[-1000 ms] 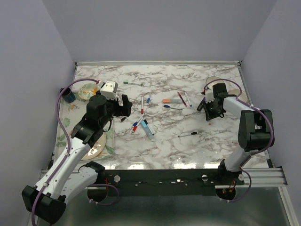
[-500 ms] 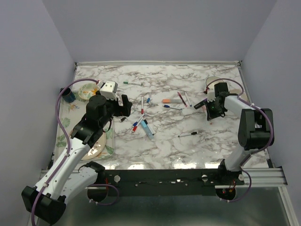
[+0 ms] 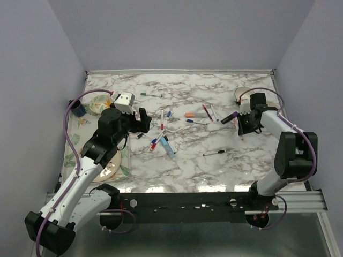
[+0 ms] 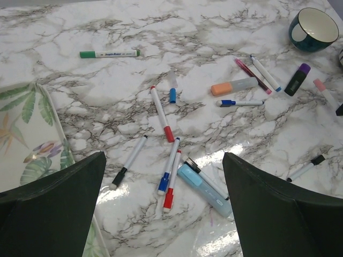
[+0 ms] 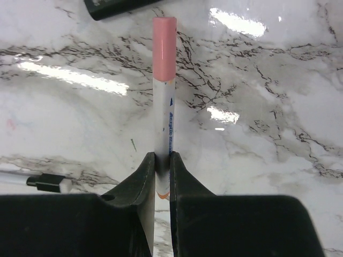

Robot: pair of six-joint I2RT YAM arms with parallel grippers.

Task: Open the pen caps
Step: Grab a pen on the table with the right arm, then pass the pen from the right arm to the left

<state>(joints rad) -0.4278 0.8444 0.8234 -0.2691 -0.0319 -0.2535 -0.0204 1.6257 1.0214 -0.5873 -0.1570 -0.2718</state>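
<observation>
**Right tool clamped on pink-capped pen**

Right tool [image 5: 162,156] pinches a white pen [image 5: 163,115] near the mug [image 4: 315,27]. The pink cap [image 5: 164,47] is on. Barrel print is blurred and the lower barrel is hidden by the fingers. Left tool [image 3: 142,119] is gaping and empty. Other pen caps [image 4: 169,134] sit on pens across the desk [image 4: 214,32], well apart from the mug.

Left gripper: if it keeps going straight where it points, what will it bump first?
Most likely the right arm or the marble table on that arm's side. I can't tell how high the left gripper is.
</observation>
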